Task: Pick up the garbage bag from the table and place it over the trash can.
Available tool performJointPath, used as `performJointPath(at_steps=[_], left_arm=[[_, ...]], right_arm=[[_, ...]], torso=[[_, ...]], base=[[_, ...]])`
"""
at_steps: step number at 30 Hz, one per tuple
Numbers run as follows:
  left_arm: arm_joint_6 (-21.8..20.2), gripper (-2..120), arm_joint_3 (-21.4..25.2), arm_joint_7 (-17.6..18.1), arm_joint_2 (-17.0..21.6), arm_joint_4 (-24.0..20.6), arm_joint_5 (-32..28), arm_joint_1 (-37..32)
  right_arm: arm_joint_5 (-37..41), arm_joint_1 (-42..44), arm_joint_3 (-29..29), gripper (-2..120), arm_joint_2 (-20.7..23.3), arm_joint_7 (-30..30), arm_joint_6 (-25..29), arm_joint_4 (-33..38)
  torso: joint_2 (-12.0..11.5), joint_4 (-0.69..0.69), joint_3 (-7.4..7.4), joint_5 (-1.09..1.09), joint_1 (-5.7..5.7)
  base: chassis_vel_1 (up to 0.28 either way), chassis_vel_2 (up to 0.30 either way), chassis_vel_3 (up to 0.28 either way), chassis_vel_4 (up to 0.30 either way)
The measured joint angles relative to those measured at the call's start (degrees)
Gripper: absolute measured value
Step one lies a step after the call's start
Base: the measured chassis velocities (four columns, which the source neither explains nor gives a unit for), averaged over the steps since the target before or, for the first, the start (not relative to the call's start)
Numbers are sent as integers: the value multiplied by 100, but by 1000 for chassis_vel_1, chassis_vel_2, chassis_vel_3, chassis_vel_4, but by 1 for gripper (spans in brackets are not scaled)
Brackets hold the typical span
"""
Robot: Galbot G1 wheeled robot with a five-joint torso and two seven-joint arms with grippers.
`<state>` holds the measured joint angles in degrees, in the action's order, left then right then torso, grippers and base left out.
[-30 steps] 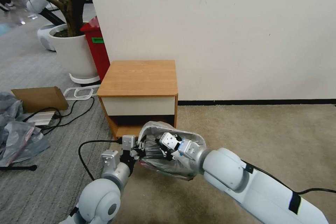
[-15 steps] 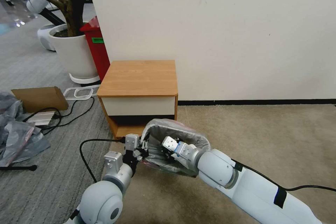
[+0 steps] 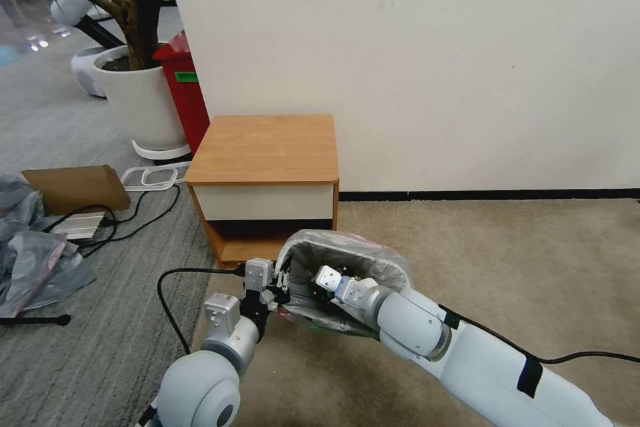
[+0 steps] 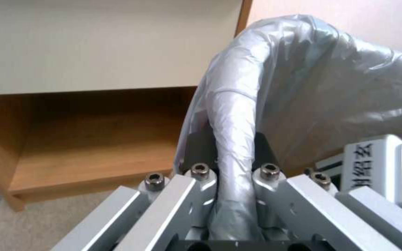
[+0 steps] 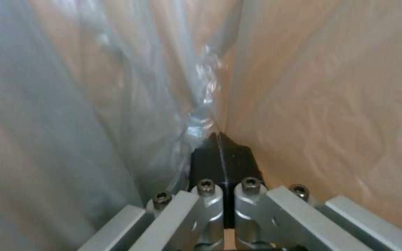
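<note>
Bag-fitting step: the garbage bag (image 3: 347, 250) is sitting over the trash can (image 3: 319, 319) near the desk (image 3: 267, 147). Left tool (image 3: 281, 280) is clamping the wrapped rim; right tool (image 3: 325, 278), clenched, is poking inside. Next calls for seating the liner.

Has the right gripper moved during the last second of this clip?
Yes. The right gripper has shifted down, inside the garbage bag.

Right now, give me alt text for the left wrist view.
The left gripper is clamped on the trash can rim, wrapped in the grey garbage bag. Beyond it stands the table, its lower shelf open.
</note>
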<state>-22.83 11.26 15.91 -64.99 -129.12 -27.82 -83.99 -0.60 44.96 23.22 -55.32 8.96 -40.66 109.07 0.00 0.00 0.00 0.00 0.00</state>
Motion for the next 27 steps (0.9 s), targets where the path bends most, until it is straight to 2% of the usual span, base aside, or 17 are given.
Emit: performJointPath(at_steps=[16,27], left_arm=[[-12,4,-99,-12,-103,-16,57,-13],[-15,4,-211,-85,-172,12,212,6]], right_arm=[[-358,-114,107,0,27,216,4,-325],[-318,-205,185,0,-3,250,3,-492]], torso=[[0,0,0,0,0],[0,0,0,0,0]], base=[[0,0,0,0],[0,0,0,0]])
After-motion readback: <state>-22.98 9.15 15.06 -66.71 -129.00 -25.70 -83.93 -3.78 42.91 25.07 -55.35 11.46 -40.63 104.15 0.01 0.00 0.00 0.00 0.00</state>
